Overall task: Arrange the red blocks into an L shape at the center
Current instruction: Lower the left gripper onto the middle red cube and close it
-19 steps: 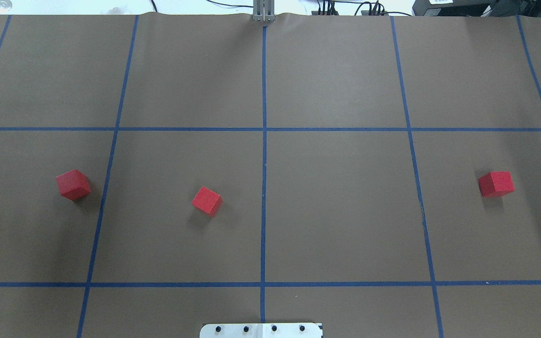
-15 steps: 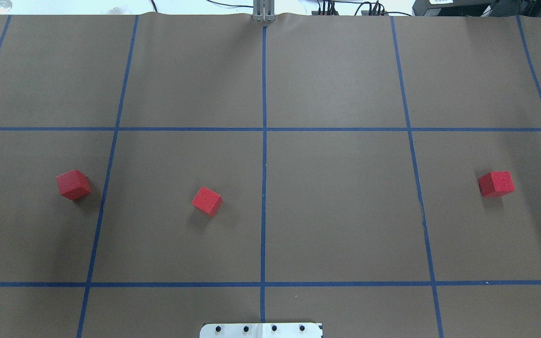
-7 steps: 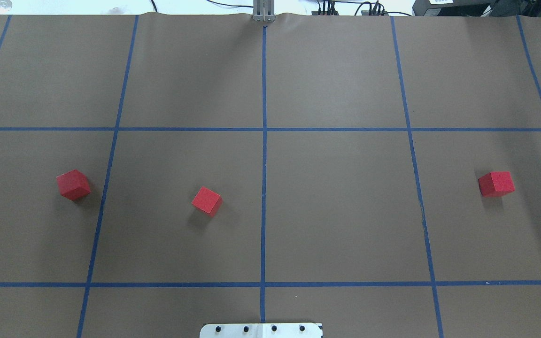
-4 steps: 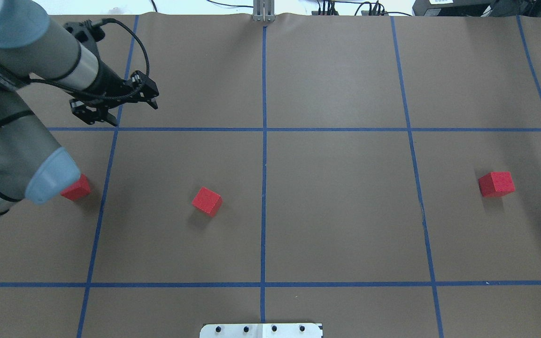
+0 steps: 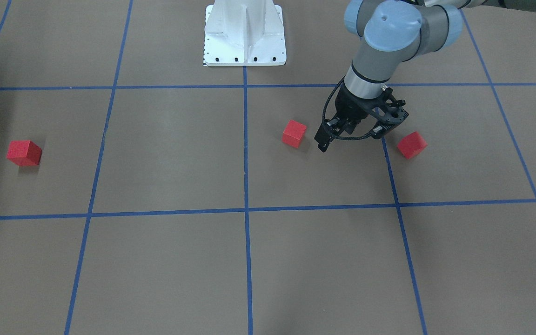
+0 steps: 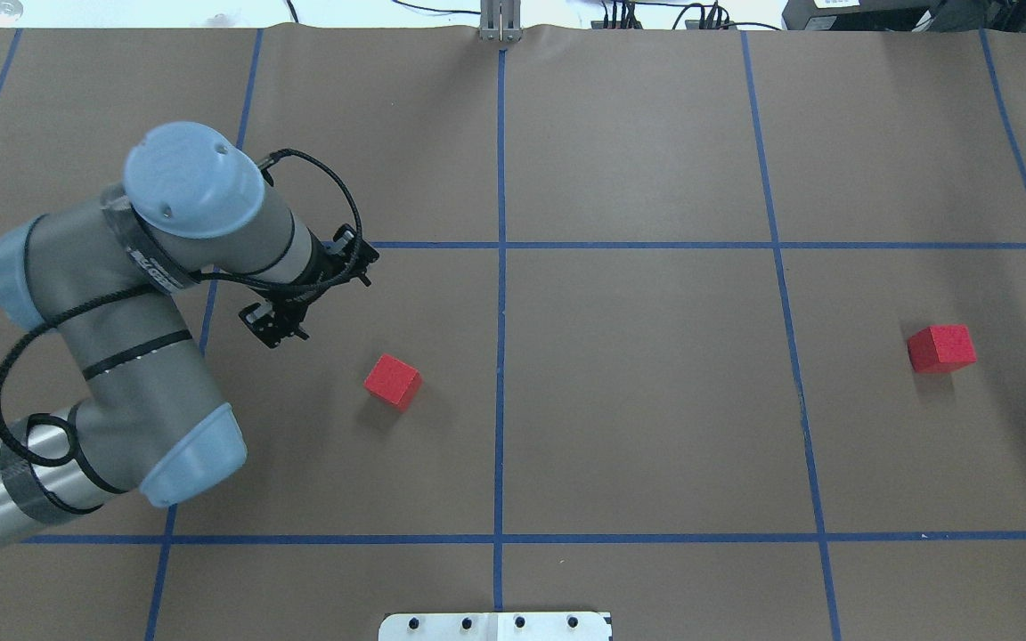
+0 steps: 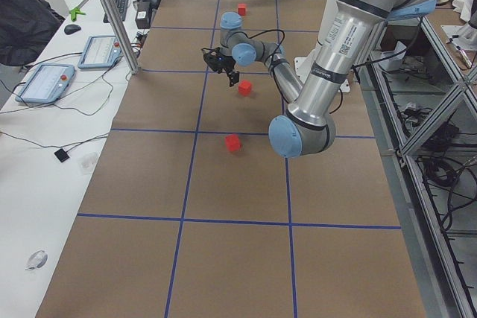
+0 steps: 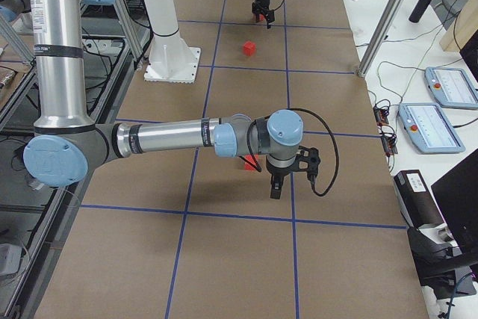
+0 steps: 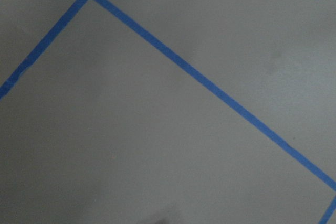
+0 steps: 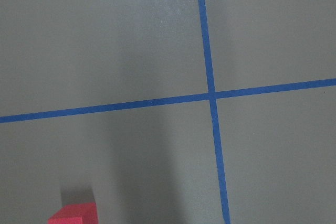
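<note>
The brown gridded surface [image 6: 655, 401] carries three red blocks [image 5: 294, 134], all apart from one another. The left arm [image 6: 134, 356] was absent from the overhead view a second ago and only at its far-left corner half a second ago. It now reaches in over the square left of the middle tape line. The right arm [image 8: 172, 138] shows clearly only in the right-end view, stretched low over the surface.

The left gripper [image 5: 348, 138] hangs with its jaws spread wide and nothing in them, between two blocks and touching neither. Its wrist camera sees only tape and bare paper. Whether the right gripper [image 8: 274, 187] is open cannot be told from that side view.

The blocks have not moved:
- The middle block [image 6: 393, 381] lies near the left gripper.
- The left block [image 5: 412, 144] sits across a tape line from the middle block, hidden under the arm in the overhead view.
- The right block [image 6: 940, 348] lies well apart at the other end.

The center [image 6: 501, 245], judged to be the far tape crossing on the middle line, has no block at it. The task is therefore at its very start. The arm's arrival looks like the approach to a first pick, most likely of the middle block.
</note>
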Controlling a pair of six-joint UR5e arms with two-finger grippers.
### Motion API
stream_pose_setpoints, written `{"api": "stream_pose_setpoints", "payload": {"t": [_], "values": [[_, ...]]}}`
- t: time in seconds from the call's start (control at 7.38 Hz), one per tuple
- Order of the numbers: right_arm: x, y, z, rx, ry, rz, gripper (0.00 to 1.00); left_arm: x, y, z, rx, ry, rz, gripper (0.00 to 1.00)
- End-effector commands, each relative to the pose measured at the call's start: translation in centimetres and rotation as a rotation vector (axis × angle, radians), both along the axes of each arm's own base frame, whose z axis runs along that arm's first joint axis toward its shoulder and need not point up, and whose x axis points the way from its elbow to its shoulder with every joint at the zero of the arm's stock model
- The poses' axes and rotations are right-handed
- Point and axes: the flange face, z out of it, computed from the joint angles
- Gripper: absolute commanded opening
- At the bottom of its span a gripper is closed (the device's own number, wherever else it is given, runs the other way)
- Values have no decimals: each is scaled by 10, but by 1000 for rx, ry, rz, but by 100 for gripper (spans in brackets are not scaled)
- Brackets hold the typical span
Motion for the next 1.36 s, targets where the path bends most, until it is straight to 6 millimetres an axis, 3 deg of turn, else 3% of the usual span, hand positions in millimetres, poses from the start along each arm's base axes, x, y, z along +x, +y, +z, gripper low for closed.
{"api": "stream_pose_setpoints", "payload": {"t": [0.0, 0.41, 0.81, 1.22], "values": [[0, 0, 0, 1, 1, 0, 99, 48, 41, -19, -12, -59, 9, 99], [0, 0, 0, 0, 1, 1, 99, 66, 57, -13, -36, -73, 16, 99], [0, 0, -1, 1, -4, 1, 99, 74, 52, -1, -35, -108, 0, 99], [0, 1, 1, -1, 3, 0, 99, 78, 47, -8, -26, -103, -12, 99]]}}
